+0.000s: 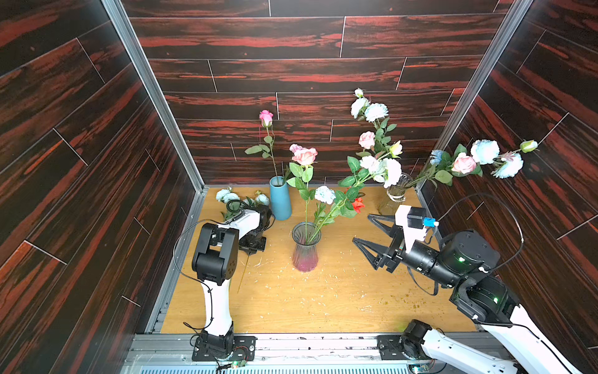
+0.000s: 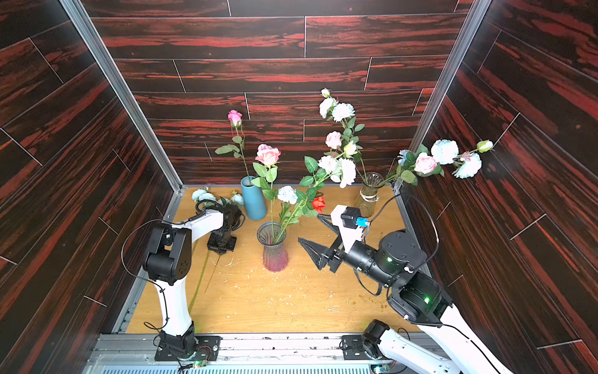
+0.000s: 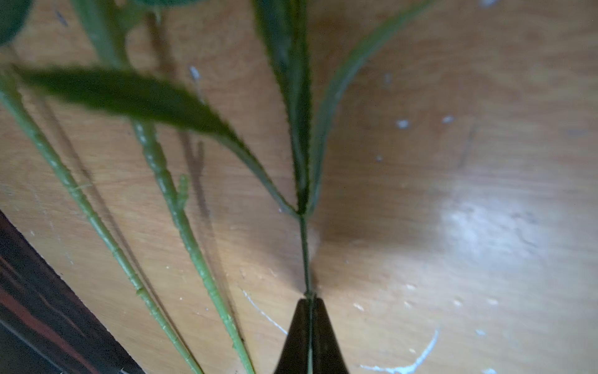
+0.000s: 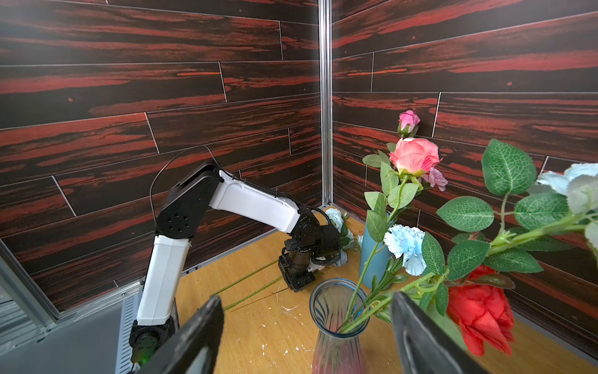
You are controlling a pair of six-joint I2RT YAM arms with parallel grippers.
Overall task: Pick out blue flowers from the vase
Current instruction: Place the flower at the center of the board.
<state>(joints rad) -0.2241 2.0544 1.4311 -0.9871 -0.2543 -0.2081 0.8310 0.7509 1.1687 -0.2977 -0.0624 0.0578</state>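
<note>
Okay, left gripper pinched a thin stem; right gripper gaped beside mid-frame vase. We feared it snagging red rose with blue flower.

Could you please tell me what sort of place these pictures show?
Probably a robot test cell: dark wood-print wall panels in aluminium posts box in a plywood tabletop, the left arm and right arm are bolted to a metal rail, and a glass vase of flowers stands as a prop.
</note>
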